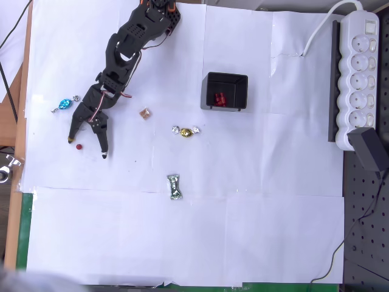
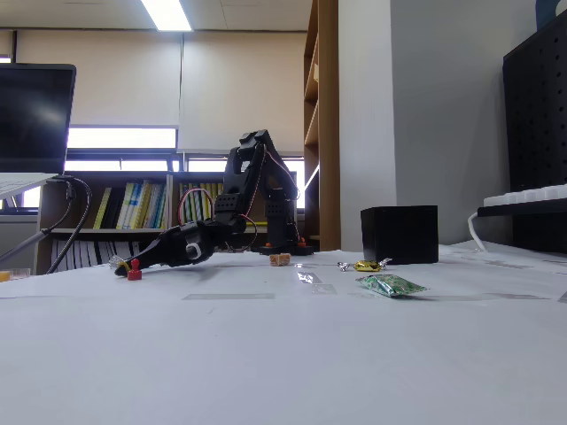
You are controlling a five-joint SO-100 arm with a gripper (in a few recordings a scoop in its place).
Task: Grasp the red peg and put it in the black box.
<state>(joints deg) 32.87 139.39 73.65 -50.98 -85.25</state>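
the red peg (image 1: 79,146) was my landmark. it stood upright on the white-papered tabletop (image 1: 243,231), well apart from the black box (image 1: 225,91), which sat off to the right in the overhead view with a few bright red pieces (image 1: 219,97) already inside. my pincer (image 1: 89,148) was spread wide around the peg, one fingertip just beside it on my right and the other farther off to my left, so the peg lay off centre in the gap. to grasp it well, i judged i should slide a little toward the peg until it sat midway, keep the tips low near the paper, then close slowly so so small a thing would not tip or skid away. beyond the peg lay a blue-wrapped candy (image 1: 64,105), near my wrist. in the fixed view my arm (image 2: 252,190) reached out low from its base, folded high at the elbow, with the forearm sloping down and the pincer nearly level above the tabletop.
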